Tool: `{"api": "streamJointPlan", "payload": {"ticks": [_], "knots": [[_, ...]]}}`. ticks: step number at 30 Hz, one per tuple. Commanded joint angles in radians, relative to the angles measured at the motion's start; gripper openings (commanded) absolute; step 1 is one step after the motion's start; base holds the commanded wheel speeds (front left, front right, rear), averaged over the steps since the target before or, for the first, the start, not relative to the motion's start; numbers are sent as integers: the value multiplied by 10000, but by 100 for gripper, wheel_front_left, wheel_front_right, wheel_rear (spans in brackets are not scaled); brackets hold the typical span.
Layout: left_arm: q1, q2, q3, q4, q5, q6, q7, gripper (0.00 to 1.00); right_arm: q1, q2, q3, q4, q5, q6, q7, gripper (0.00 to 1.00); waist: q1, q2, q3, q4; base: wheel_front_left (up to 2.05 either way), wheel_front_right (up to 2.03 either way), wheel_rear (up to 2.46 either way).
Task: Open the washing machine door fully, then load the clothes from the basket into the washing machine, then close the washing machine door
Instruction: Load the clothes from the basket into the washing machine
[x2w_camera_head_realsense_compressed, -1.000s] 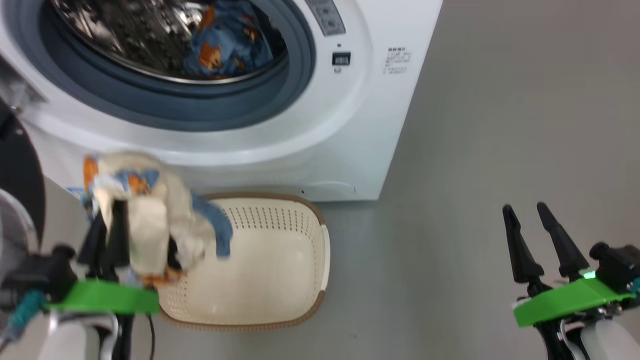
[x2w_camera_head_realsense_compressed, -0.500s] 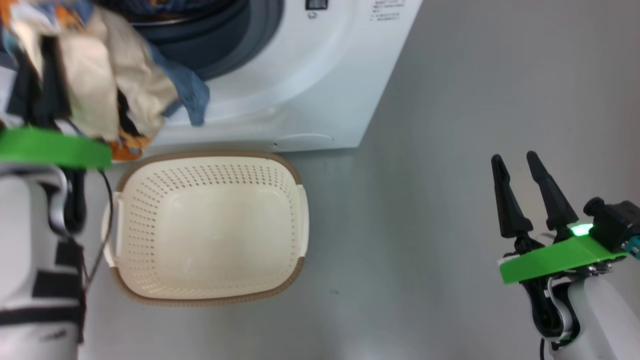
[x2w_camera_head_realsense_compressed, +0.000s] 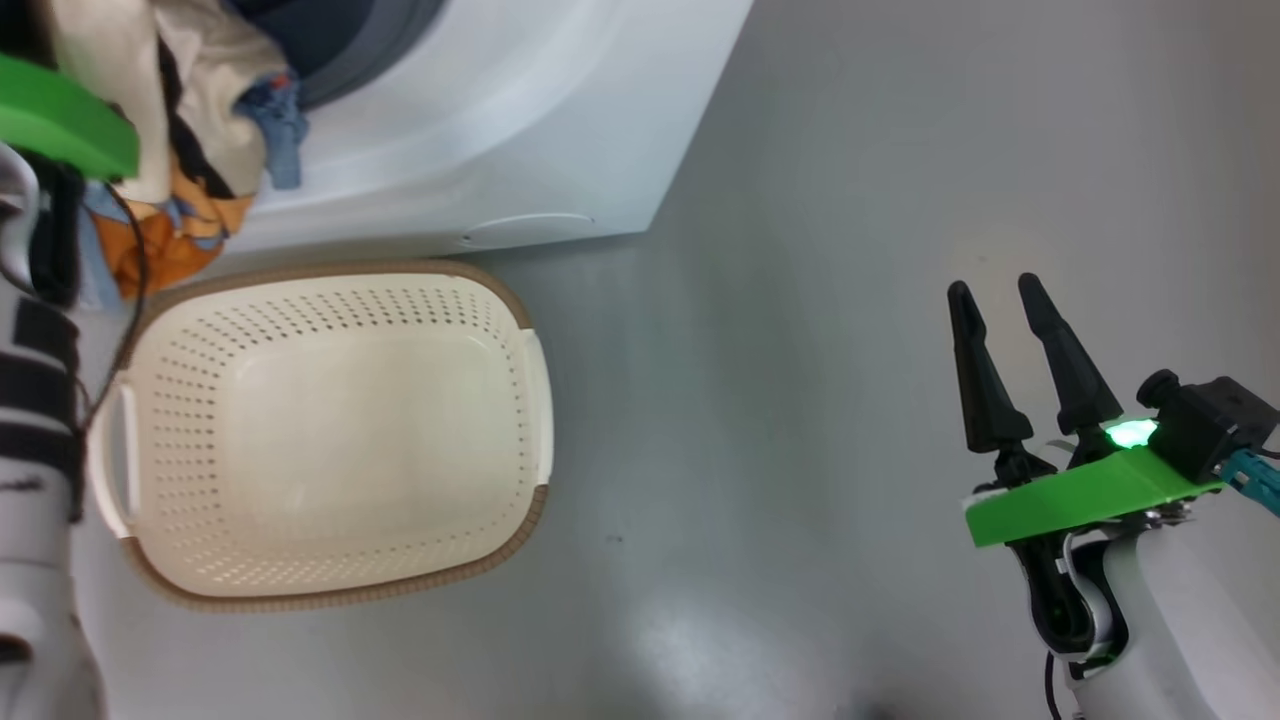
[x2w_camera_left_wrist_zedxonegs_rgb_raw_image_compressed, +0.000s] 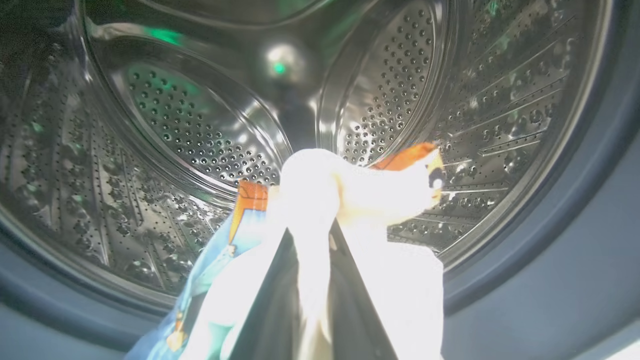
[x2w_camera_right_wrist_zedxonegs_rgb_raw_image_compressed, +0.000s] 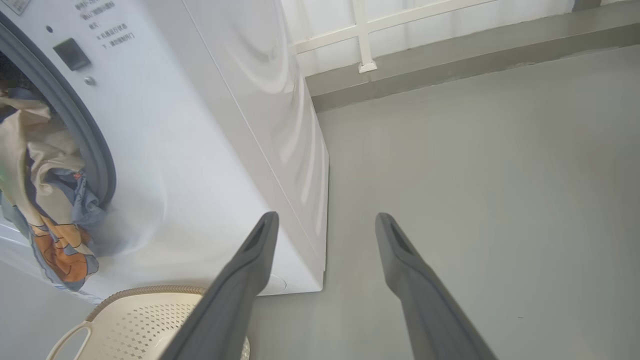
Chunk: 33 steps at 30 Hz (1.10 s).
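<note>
Left gripper (x2w_camera_left_wrist_zedxonegs_rgb_raw_image_compressed: 310, 240) tips buried in clothes (x2w_camera_left_wrist_zedxonegs_rgb_raw_image_compressed: 350, 195), washing machine (x2w_camera_head_realsense_compressed: 480, 130) cropped at head view's top edge, basket (x2w_camera_right_wrist_zedxonegs_rgb_raw_image_compressed: 140, 291) cut by right wrist view's bottom, panel lettering (x2w_camera_right_wrist_zedxonegs_rgb_raw_image_compressed: 100, 25) illegible.

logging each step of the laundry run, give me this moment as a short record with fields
left gripper: shut on the clothes, at the drum mouth
right gripper: open, holding nothing, over the floor
basket: on the floor in front of the washing machine, no clothes in it
likely next: release the clothes inside the drum
</note>
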Motion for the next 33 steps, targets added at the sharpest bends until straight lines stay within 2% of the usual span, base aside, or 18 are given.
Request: {"api": "streamJointPlan", "payload": {"ticks": [1, 7, 13, 17, 22, 26, 29, 30, 31, 32, 33], "knots": [[-480, 584, 88, 150, -36, -36, -53, 0, -133, -7, 244, -271, 116, 52, -80, 100, -1, 0, 311, -291, 0, 0, 0], [-1614, 1001, -134, 1459, 54, -36, -53, 0, -334, 54, 385, -377, 148, 52, -80, 100, -1, 0, 717, -594, 0, 0, 0], [-2408, 1266, -223, 1745, 134, -18, -53, 0, -424, 109, 400, -466, 155, 52, -80, 100, -1, 0, 1014, -751, 0, 0, 0], [-2772, 1339, -133, 790, 221, 96, -54, 0, -461, 133, 374, -510, 157, 52, -80, 100, -1, 0, 1196, -776, 0, 0, 0], [-2690, 1288, 373, -1298, 299, 286, -54, 0, -569, 195, 333, -536, 139, 52, -80, 100, -1, 0, 1358, -769, 0, 0, 0], [-2289, 1178, 844, -2906, 559, 224, -54, 0, -688, 275, 362, -570, 125, 52, -80, 100, -1, 0, 1478, -762, 0, 0, 0], [-1937, 1095, 1003, -2889, 698, 178, -54, 0, -725, 290, 394, -589, 135, 52, -80, 100, -1, 0, 1506, -742, 0, 0, 0], [-1833, 1076, 1027, -2706, 731, 163, -54, 15, -725, 288, 407, -589, 141, 52, -80, 100, -1, 0, 1499, -737, 0, 0, 0], [-1766, 1039, 1058, -2382, 710, 148, -54, 41, -719, 283, 411, -585, 148, 52, -80, 100, -1, 0, 1485, -728, 0, 0, 0], [-1757, 1045, 1029, -2163, 762, 132, -54, 100, -708, 276, 409, -580, 154, 52, -80, 100, -1, 0, 1471, -715, 0, 0, 0], [-1758, 1056, 1007, -1968, 811, 120, -54, 100, -695, 273, 408, -577, 158, 52, -80, 100, -1, 0, 1463, -707, 0, 0, 0]]}}
